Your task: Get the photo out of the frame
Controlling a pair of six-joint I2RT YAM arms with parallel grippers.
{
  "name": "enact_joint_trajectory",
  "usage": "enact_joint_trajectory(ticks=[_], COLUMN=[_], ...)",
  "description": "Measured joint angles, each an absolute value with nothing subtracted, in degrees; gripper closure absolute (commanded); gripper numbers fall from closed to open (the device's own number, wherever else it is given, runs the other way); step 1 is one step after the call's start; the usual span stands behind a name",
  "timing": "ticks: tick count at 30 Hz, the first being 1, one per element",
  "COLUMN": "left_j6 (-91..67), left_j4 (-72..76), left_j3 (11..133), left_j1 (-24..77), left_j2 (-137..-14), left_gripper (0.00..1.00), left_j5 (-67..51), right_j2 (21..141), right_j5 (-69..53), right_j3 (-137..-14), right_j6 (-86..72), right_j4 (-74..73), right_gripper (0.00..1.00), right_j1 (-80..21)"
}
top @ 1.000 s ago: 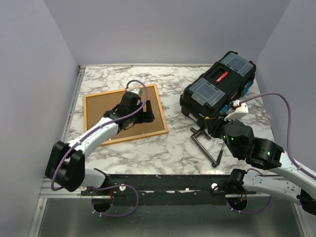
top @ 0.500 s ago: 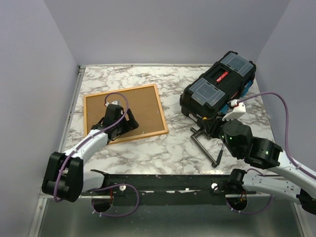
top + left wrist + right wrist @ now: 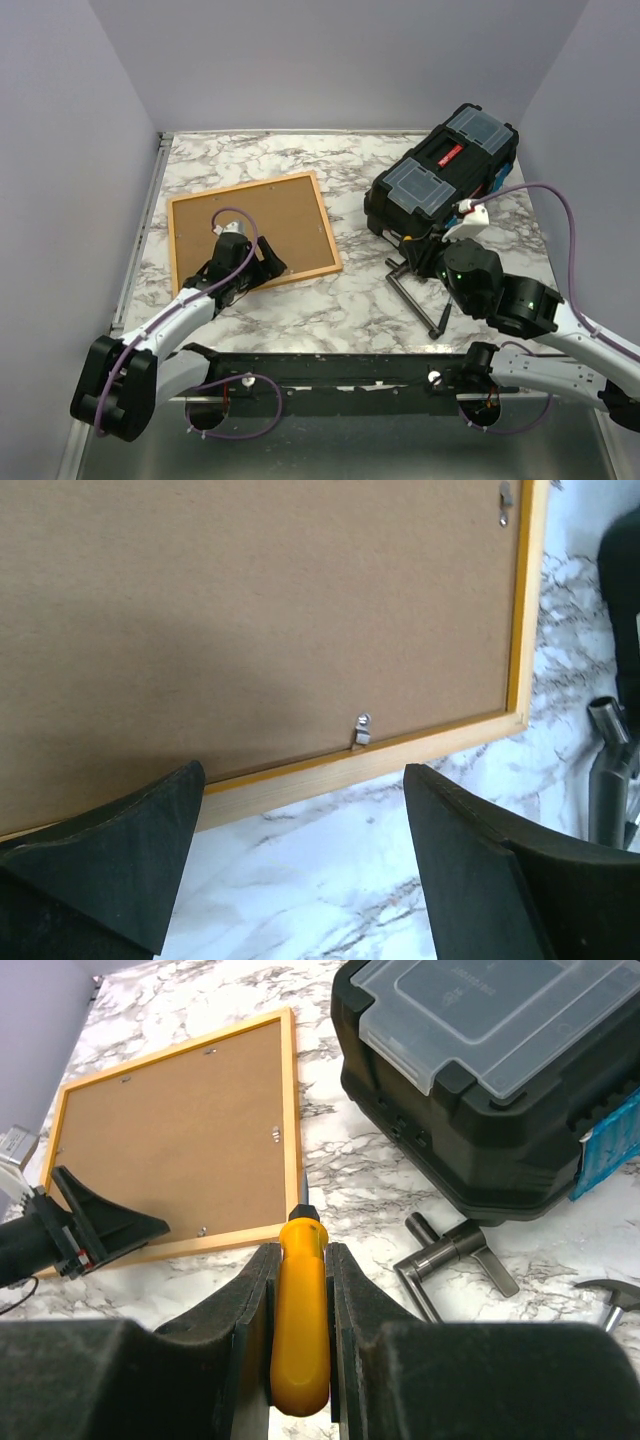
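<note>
Frame [image 3: 329, 225] lies back-up, left hand [image 3: 302, 775] spread wide above its edge.

The thin orange rectangular wooden frame [image 3: 329, 222] lies back-up on the white marble table [image 3: 330, 310], left of centre. The black plastic toolbox [image 3: 443, 180] stands at upper right, well apart from it. The grey metal handle piece [image 3: 455, 1248] lies on the table just below the toolbox, right of the frame.

The right end effector [image 3: 300, 1260] has its jaws closed on a yellow-handled screwdriver [image 3: 300, 1340]. Beyond it, on the marble bench [image 3: 340, 1175], the frame [image 3: 291, 1090] lies with the photo [image 3: 170, 1140] brown back up. The left end effector [image 3: 100, 1222] is at its near edge. A black toolbox [image 3: 470, 1140] stands at right.
</note>
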State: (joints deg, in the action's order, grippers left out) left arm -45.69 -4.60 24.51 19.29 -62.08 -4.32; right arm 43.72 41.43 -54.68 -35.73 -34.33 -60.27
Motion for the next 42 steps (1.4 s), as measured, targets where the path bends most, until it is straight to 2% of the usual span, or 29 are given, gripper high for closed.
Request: enact_joint_trajectory(ticks=[7, 16, 23, 27, 30, 35, 39, 42], left_j6=[-48.53, -45.19, -33.95, -27.81, -24.80, -22.48, -22.70, -24.08], left_j4=[-5.15, -9.34, -12.12, -13.96, -15.70, -18.57, -21.67, -24.99], left_j3=[25.56, 39.66, 53.60, 59.22, 61.49, 64.51, 67.94, 72.84], left_j1=[30.22, 47.62, 53.45, 55.64, 57.10, 58.74, 58.87, 58.19], left_j2=[-62.61, -78.17, -89.58, -96.12, -99.42, -103.37, -106.43, -109.71], left_gripper=[0.18, 0.20, 0.34, 0.49, 0.53, 0.54, 0.68, 0.72], left_j5=[-2.17, 2.13, 7.86, 11.46, 13.93, 18.79, 21.67, 23.57], right_j2=[45.32, 43.68, 42.50, 41.89, 41.52, 41.19, 41.21, 41.19], right_j5=[40.84, 40.86, 40.91, 41.04, 41.30, 41.34, 42.02, 43.31], right_j3=[-54.68, -54.70, -54.87, -55.05, -55.13, -55.13, -55.13, -55.16], right_j6=[-35.38, -35.42, -35.57, -35.92, -36.01, -36.42, -36.42, -36.42], right_j4=[-33.08, -33.15, -33.98, -34.87, -35.64, -36.34, -37.06, -37.91], right_gripper=[0.99, 0.99, 0.99, 0.99, 0.99, 0.99, 0.99, 0.99], right_j1=[-60.27, -60.27, -60.27, -60.27, -60.27, -60.27, -60.27, -60.10])
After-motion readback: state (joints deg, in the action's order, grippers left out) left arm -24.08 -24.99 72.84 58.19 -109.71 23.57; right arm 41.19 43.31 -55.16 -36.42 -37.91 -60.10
